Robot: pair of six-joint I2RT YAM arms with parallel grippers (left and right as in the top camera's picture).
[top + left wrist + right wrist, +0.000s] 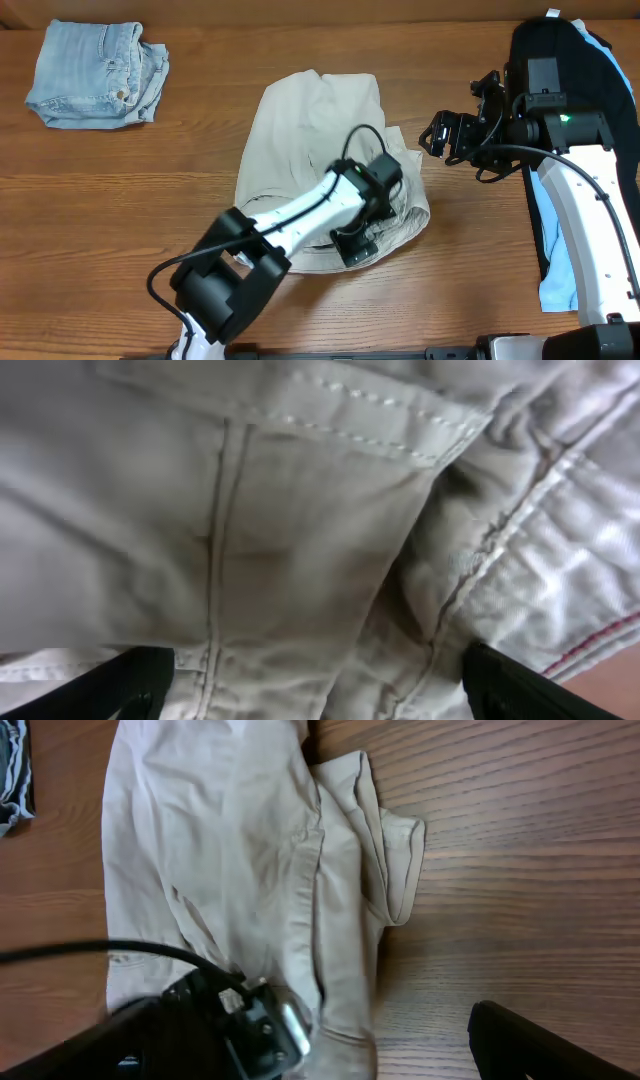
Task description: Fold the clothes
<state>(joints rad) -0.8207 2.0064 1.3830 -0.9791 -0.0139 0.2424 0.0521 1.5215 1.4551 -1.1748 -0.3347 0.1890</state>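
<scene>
While left gripper (352, 248) and right gripper (437, 135) stand open, I rate the shorts (310, 130) limp and light; pinch a stitched edge, frame centre.

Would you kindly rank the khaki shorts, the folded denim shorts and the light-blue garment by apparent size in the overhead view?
1. khaki shorts, largest even though partly covered
2. denim shorts
3. light-blue garment, smallest as seen; only a strip shows, so its true size is unsure

The beige khaki shorts (310, 130) lie roughly folded and rumpled mid-worktop (100, 220), stitched seams showing, the right edge doubled over.
</scene>
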